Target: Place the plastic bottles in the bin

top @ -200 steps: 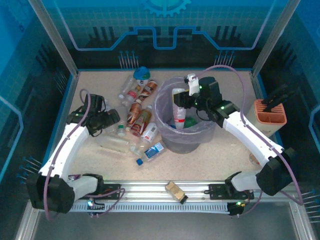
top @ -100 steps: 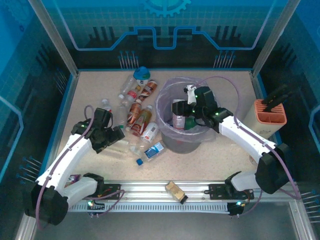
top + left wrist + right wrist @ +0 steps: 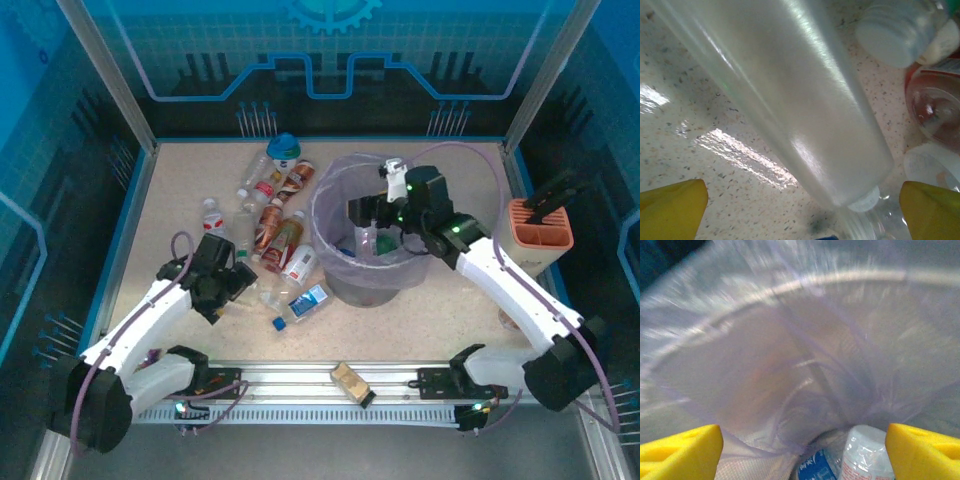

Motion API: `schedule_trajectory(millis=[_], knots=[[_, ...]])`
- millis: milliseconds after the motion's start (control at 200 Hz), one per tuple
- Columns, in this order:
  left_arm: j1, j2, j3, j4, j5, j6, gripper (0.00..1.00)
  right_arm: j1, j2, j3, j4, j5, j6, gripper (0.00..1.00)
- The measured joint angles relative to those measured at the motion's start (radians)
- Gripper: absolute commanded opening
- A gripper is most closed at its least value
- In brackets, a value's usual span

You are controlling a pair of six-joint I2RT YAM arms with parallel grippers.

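A round grey bin [image 3: 352,288], lined with a lavender plastic bag, stands at the middle of the speckled tabletop [image 3: 450,310]. The right gripper [image 3: 358,213] hangs over the bin's mouth, just inside its rim. Seen from the right wrist, its yellow fingertips [image 3: 680,447] stand wide apart with nothing between them. Below them, at the bottom of the bag, lie a blue-labelled bottle [image 3: 813,467] and a white-labelled bottle [image 3: 866,455]. From above, a green bottle [image 3: 385,246] also shows inside the bin.

Left of the bin, plastic bottles [image 3: 280,235] lie scattered on the tabletop: clear ones with red and white labels, brown-copper ones, and one with a blue label [image 3: 308,300] nearest the bin's base. The left gripper [image 3: 242,282] sits low at the near-left edge of that heap, well to the left of the bin. In the left wrist view its jaws are spread wide, one yellow fingertip [image 3: 671,207] at either side of a clear bottle [image 3: 805,100] lying on its side on the tabletop. Both fingertips stand apart from it, and nothing is gripped. Beside that bottle's end sit a pale cap [image 3: 896,39] and a red-labelled bottle [image 3: 932,107].

Right of the bin stands an orange slotted holder [image 3: 540,238]. A small gold-brown box [image 3: 350,382] rests on the front rail, nearer than the bin.
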Motion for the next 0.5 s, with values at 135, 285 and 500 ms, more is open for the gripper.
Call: schedule_trajectory(millis=[135, 285, 500], knots=[[-0.002, 0.004, -0.066, 0.109, 0.013, -0.063, 0.99, -0.038, -0.06, 0.04, -0.016, -0.043, 0.002, 0.85], [-0.019, 0.044, -0.079, 0.204, 0.017, -0.093, 0.99, -0.069, -0.083, 0.071, -0.027, -0.077, 0.008, 0.84], [-0.025, 0.088, -0.105, 0.311, 0.021, -0.123, 0.91, -0.077, -0.083, 0.074, -0.056, -0.085, 0.008, 0.84]])
